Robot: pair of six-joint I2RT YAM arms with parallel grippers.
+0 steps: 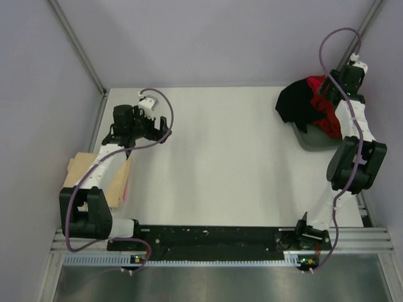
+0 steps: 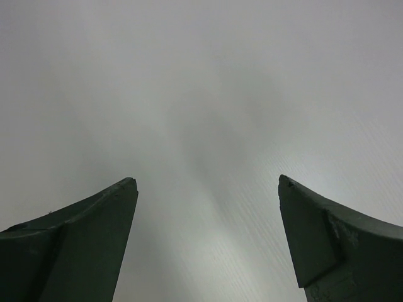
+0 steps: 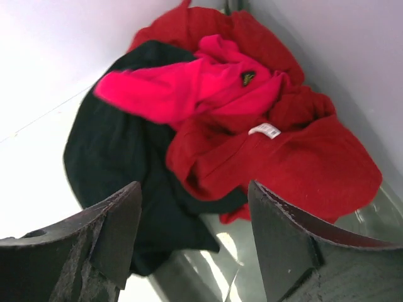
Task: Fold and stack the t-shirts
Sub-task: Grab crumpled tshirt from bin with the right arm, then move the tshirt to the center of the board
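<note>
Grey-green tray (image 1: 315,143), far right corner of bench (image 1: 227,157): black t-shirt (image 1: 296,104), pinkish-red t-shirt (image 3: 189,88) and deep red t-shirt (image 3: 302,157), heaped unfolded.
Pale beige t-shirt (image 1: 118,185): flat at the left edge, under the left arm.
Bench white; walls pale lilac.
Left gripper (image 2: 208,179): jaws wide.
Right gripper (image 3: 194,185): jaws apart over the heap, holding nothing.
</note>
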